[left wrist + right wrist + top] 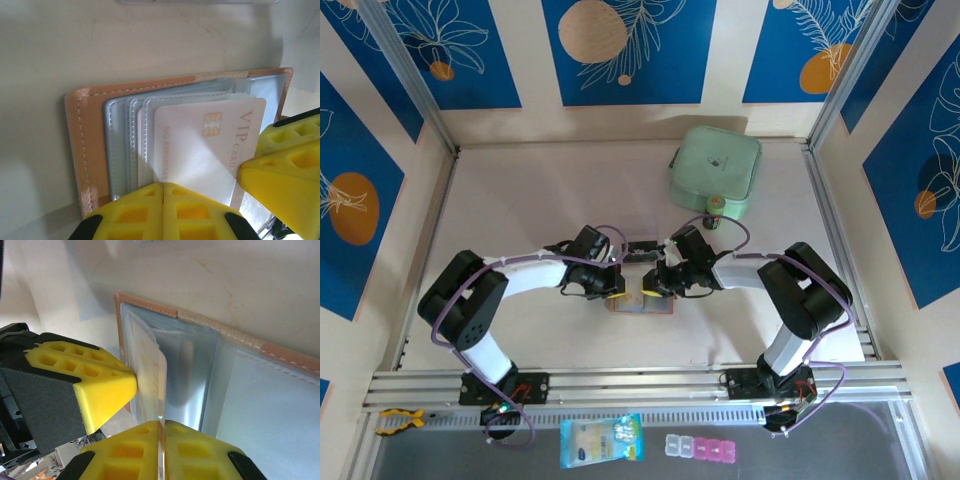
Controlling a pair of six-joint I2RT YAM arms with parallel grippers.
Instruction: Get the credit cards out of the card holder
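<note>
card holder point(642, 304), card point(200, 150); mint pouch point(715, 172) beyond

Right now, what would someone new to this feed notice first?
In the middle lies the open card holder. A white VIP card sits partly out of its grey pockets, pinched edge-on by the right gripper, the left gripper shut close alongside. A mint-green pouch lies at the back right.
</note>
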